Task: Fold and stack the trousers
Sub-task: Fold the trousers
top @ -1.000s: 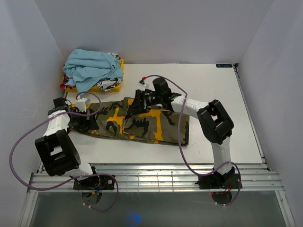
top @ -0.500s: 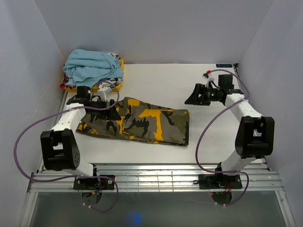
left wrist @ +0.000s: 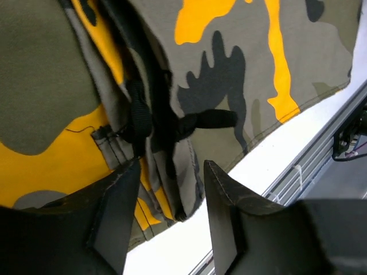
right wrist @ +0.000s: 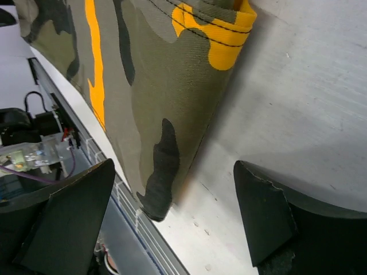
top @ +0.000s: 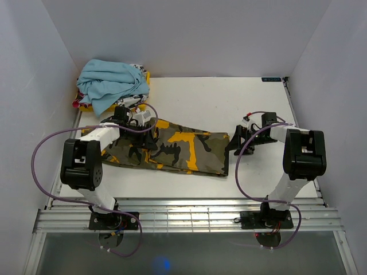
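Note:
The camouflage trousers (top: 183,150) lie folded lengthwise on the white table, from the left side to about the middle. My left gripper (top: 147,137) is open and low over their left half. In the left wrist view, the gripper (left wrist: 172,167) straddles a black strap on the bunched cloth (left wrist: 241,69) near its front edge. My right gripper (top: 235,143) is open at the trousers' right end. In the right wrist view, the gripper (right wrist: 175,167) is spread wide, with the folded end of the trousers (right wrist: 143,86) just ahead and bare table under the jaws.
A light blue garment (top: 110,81) is heaped on a yellow bin of black, white and red printed cloth (top: 133,103) at the back left corner. A metal rail (top: 183,211) runs along the table's near edge. White walls stand close on both sides.
My left gripper moved right from the trousers' left end onto their left half. My right gripper left the trousers' middle, swung out to the far right, then came down at their right end.

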### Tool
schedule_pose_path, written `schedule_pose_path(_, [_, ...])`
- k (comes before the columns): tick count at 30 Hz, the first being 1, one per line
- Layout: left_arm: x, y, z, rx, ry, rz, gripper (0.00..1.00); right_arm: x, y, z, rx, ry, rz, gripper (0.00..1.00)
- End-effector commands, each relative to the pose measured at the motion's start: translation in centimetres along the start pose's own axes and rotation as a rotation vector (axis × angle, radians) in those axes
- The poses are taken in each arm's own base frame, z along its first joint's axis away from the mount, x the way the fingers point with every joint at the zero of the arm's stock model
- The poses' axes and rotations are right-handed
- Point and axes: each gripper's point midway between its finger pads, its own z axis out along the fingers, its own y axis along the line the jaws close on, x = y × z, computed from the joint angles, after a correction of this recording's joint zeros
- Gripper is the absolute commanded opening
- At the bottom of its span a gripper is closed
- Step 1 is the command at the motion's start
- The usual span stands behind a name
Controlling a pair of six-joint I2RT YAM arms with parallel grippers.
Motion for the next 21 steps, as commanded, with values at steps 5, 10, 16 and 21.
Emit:
schedule_pose_path(5, [-0.4,2.1,1.2,-0.082,-0.009,-0.066,0.44,0.3,-0.7,1.7,-0.053,-0.012,0.011,0.9])
schedule_pose_path(10, [-0.9,2.2,1.3,-0.083,-0.014,-0.065,0.13,1.7,-1.5,3.0,-0.058,0.027,0.034,0.89])
schedule_pose_path(16, [-1.0,2.7,1.4,-0.108,-0.015,-0.061,0.0,3.2,-1.7,3.8,-0.071,0.068,0.066,0.79])
schedule_pose_path(21, [-0.3,3.8,1.5,-0.159,0.0,-0.078,0.0,3.5,-1.8,4.2,-0.1,0.076,0.088,0.61])
